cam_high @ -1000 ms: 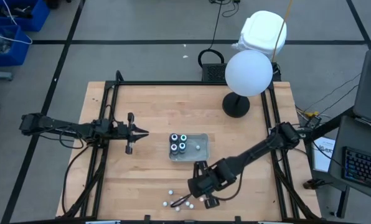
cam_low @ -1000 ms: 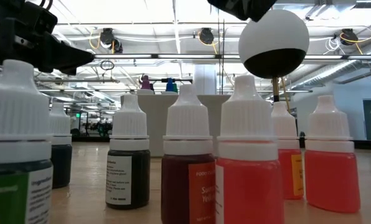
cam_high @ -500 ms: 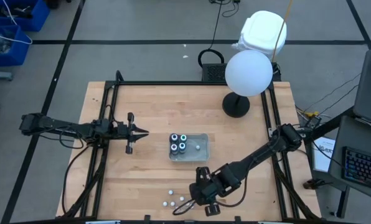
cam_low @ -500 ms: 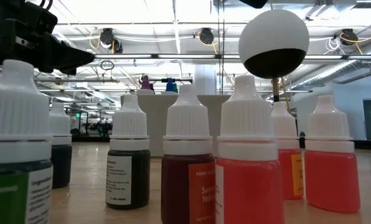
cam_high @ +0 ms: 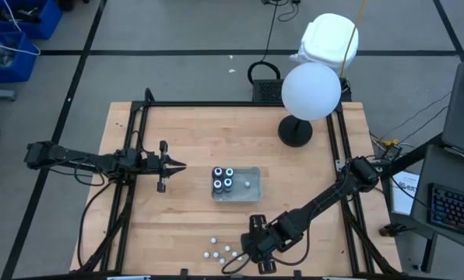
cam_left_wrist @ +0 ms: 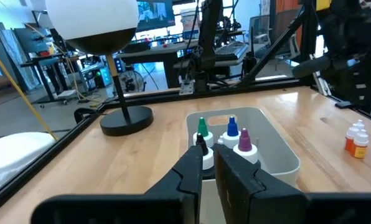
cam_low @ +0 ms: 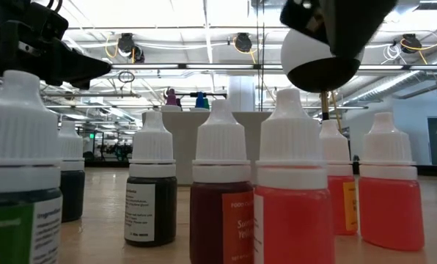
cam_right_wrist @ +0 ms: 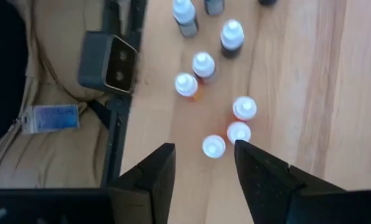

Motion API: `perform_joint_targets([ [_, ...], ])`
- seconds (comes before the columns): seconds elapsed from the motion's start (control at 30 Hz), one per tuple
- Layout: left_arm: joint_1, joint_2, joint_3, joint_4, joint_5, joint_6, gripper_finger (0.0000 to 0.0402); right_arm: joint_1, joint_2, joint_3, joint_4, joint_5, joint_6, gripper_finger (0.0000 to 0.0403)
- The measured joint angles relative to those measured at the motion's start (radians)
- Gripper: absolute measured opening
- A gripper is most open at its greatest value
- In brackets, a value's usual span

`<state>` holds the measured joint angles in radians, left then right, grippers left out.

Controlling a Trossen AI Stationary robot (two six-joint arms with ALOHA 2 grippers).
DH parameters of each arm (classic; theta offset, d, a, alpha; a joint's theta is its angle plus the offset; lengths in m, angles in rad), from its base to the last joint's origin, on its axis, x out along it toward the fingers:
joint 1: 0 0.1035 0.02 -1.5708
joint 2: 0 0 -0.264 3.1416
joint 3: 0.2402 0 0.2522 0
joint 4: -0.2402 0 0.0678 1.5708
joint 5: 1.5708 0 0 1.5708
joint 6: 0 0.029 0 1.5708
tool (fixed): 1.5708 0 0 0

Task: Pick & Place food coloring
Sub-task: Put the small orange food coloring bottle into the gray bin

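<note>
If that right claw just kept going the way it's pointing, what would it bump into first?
Probably the white-capped bottle framed between the right gripper's open fingers, in the loose cluster near the table's front edge; how far off it is, is unclear.

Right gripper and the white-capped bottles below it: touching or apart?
Apart. The right wrist view shows the right gripper open above the bottles, a white-capped bottle framed between its fingers.

Wide bare wood lies across the table (cam_high: 185, 132) left of the lamp (cam_high: 311, 91). Mid-table, the clear tray (cam_high: 252, 187) blocks passage; near the front edge, loose bottles (cam_high: 219, 252) crowd beneath the right gripper (cam_high: 244, 260).
</note>
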<state>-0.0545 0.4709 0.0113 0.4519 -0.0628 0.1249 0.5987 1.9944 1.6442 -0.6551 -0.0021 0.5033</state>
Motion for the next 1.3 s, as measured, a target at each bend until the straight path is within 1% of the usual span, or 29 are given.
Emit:
perform_joint_targets([
  [0.4,0.000,0.000,0.000,-0.001,0.000,-0.006,0.0049,0.001,0.000,-0.052,0.002,-0.002,0.172,0.0157],
  [0.6,0.000,0.000,0.000,-0.001,0.000,-0.007,0.0049,0.001,0.000,-0.079,0.072,-0.005,0.230,0.0157],
  [0.7,0.000,0.000,0.000,-0.002,0.000,-0.006,0.0049,-0.003,0.000,-0.103,0.102,-0.049,0.267,0.0157],
  [0.9,0.000,0.000,0.000,-0.003,0.000,-0.006,0.0049,-0.011,0.000,-0.114,0.106,-0.049,0.274,0.0157],
  [1.03,0.000,0.000,0.000,-0.004,0.000,-0.006,0.0049,-0.014,0.004,-0.114,0.109,-0.019,0.270,0.0157],
  [1.23,0.000,0.000,0.000,-0.006,0.000,-0.006,0.0049,-0.015,0.045,-0.114,0.124,-0.028,0.277,0.0157],
  [1.3,0.000,0.000,0.001,-0.010,0.000,-0.006,0.0049,-0.016,0.051,-0.114,0.122,-0.046,0.280,0.0157],
])
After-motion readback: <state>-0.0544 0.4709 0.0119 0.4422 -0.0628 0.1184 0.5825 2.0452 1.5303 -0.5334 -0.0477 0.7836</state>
